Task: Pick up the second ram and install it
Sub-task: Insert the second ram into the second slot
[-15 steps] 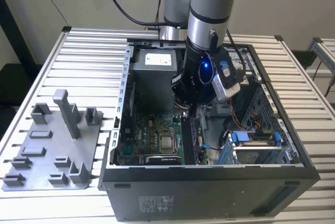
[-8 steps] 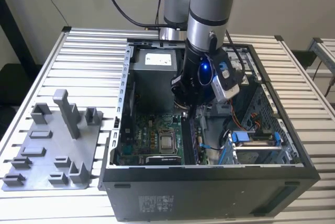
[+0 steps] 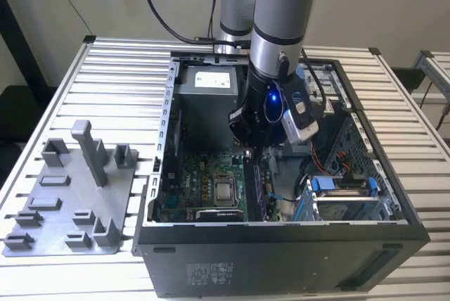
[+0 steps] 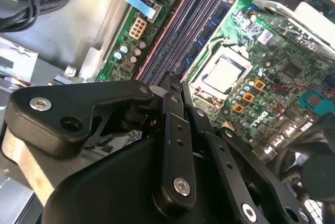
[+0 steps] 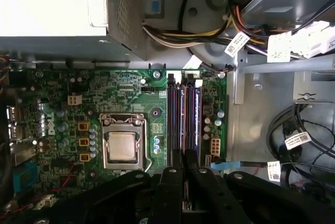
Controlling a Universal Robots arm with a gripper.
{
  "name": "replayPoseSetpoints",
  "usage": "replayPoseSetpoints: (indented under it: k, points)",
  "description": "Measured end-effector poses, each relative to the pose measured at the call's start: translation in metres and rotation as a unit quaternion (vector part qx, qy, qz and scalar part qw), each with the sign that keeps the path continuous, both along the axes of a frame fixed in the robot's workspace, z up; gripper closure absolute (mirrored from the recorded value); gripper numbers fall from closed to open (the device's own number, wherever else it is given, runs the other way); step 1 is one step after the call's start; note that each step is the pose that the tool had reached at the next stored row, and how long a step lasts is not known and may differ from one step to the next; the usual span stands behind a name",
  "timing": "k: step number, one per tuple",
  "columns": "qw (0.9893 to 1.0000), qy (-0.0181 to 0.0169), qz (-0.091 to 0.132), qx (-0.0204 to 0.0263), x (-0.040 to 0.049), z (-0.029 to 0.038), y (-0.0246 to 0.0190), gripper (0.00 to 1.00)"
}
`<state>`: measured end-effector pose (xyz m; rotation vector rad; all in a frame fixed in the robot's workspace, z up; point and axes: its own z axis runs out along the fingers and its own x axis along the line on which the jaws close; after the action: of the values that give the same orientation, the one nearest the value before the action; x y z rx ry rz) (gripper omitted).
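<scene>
Your gripper [image 5: 179,157] hangs low over the memory slots [image 5: 183,119], fingers [image 4: 174,96] closed on the second ram. Beyond their tips, you see the second ram [image 4: 213,19], a dark blue board edge-on, held over the slots.

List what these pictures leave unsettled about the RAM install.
- Second ram: in both wrist views the gripper sits over the memory slots, hiding whether the stick lines up with its slot.
- Slot latches: too small in the first wrist view.
- Exterior view: the arm blocks the slots.
</scene>
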<state>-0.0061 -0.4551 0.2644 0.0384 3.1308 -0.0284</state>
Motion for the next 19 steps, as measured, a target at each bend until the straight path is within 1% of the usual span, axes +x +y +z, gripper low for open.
replayPoseSetpoints:
  k: [4, 14, 19]
  points:
    - [1.0, 0.0007, -0.001, 0.0, -0.0004, -0.0073, 0.0001, 0.86]
    - [0.9998, 0.0007, -0.022, 0.0, -0.004, -0.0255, 0.0001, 0.86]
    - [0.9997, 0.0008, -0.023, 0.0, -0.0057, -0.0342, 0.0001, 0.86]
